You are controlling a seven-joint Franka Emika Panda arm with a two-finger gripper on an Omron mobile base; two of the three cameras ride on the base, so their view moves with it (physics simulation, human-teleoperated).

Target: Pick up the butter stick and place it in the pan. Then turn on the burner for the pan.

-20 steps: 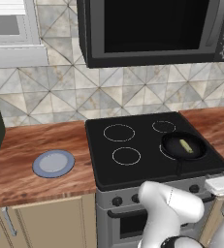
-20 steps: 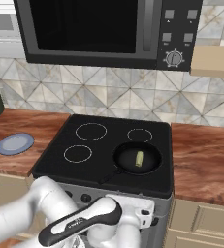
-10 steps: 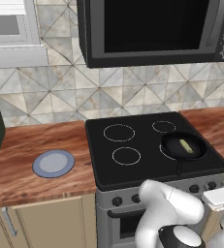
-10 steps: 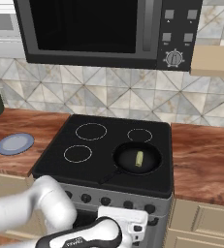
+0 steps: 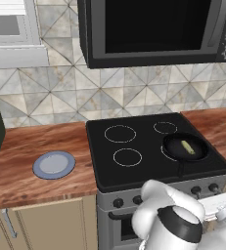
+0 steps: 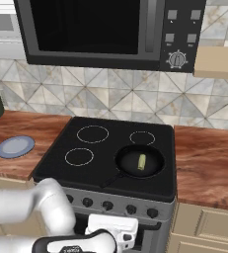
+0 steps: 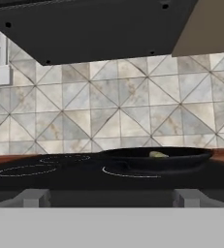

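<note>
One step of the task reads as done: the butter stick lies inside the pan. Nearest, the arm is folded low in front of the stove, its hand level with the front edge of the cooktop; the finger tips stand apart, so the jaws are spread and hold nothing. Below that edge runs the row of stove knobs. Farther in, the pan sits on the burner at 4 o'clock on the glass, handle toward the front. Beyond, at 9 o'clock on the counter, rests a grey-blue plate. Judgement: burner ignition remains; the next move calls for closing on the correct knob and turning it.
</note>
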